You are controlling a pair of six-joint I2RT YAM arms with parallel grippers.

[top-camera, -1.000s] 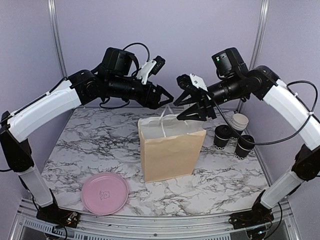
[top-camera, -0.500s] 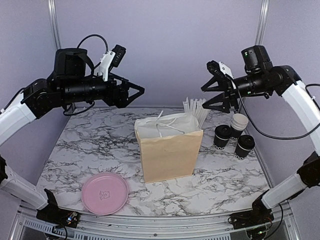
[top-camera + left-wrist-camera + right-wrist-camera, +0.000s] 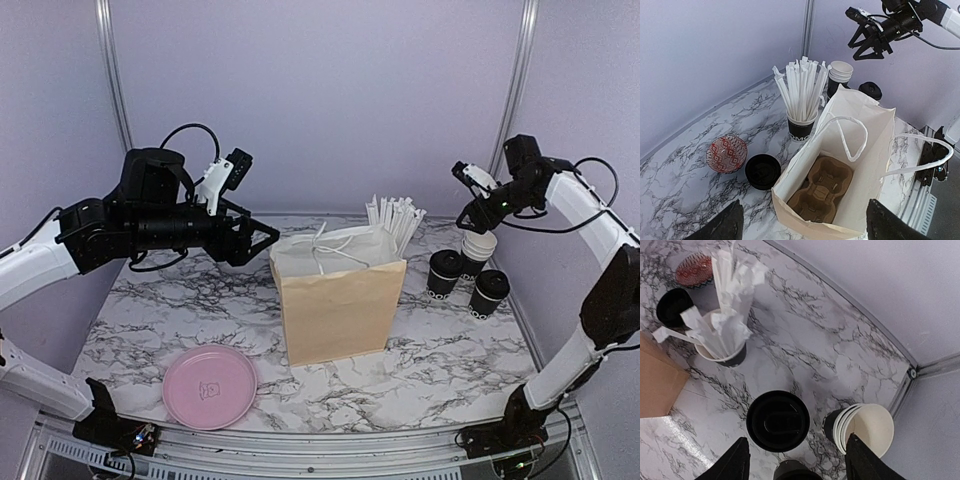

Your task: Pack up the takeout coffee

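Observation:
Two takeout coffee cups with black lids (image 3: 444, 272) (image 3: 490, 292) stand to the right of the open paper bag (image 3: 340, 300). From the right wrist, one lidded cup (image 3: 778, 421) lies straight below and the other (image 3: 795, 471) at the bottom edge. My right gripper (image 3: 470, 208) (image 3: 796, 465) hangs open and empty above them. My left gripper (image 3: 265, 240) (image 3: 805, 230) is open and empty, high at the bag's left, looking into it. A brown cup carrier (image 3: 822, 195) lies on the bag's floor.
A stack of open cups (image 3: 480, 245) (image 3: 867, 429) stands behind the lidded ones. A cup of white straws (image 3: 802, 125) (image 3: 722, 340), a black round lid (image 3: 762, 171) and a red patterned bowl (image 3: 726, 154) sit behind the bag. A pink plate (image 3: 210, 387) lies front left.
Both grippers have let go of the bag's handles and drawn apart. The left arm has pulled back and lower to the left; the right has swung right, over the cups.

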